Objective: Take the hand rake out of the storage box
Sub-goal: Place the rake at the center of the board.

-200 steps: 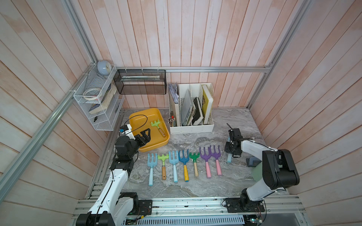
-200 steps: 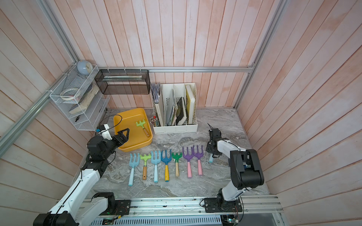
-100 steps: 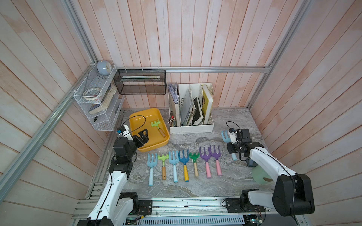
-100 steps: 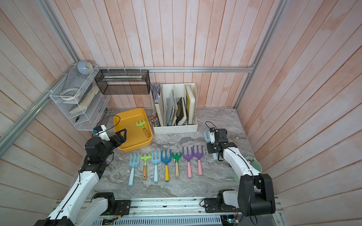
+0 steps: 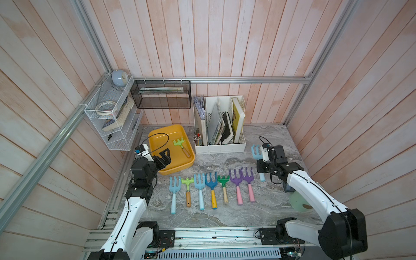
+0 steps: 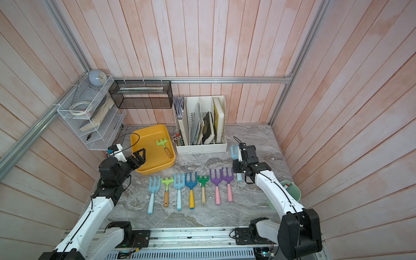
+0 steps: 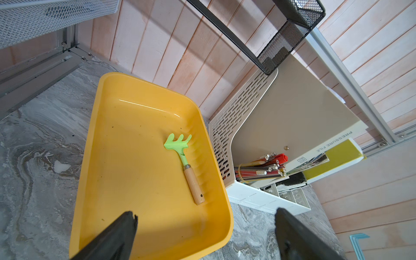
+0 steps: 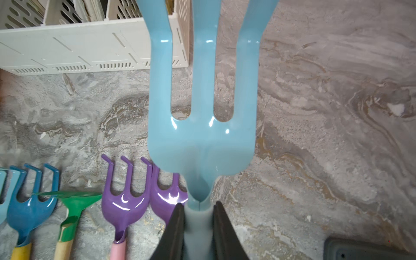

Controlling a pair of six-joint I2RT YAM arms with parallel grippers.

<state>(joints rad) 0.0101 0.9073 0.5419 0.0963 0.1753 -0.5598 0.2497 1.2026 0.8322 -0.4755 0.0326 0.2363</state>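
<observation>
By the storage box (image 5: 180, 166), left gripper (image 5: 165, 156) gapes (right gripper (image 5: 261, 165) clamps blue fork (image 5: 255, 151)).

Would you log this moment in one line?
left hand: open at storage box | hand rake: in box | right hand: holds light-blue fork

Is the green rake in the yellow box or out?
In. The green hand rake lies flat on the floor of the yellow storage box, and the open left gripper is not touching it.
</observation>
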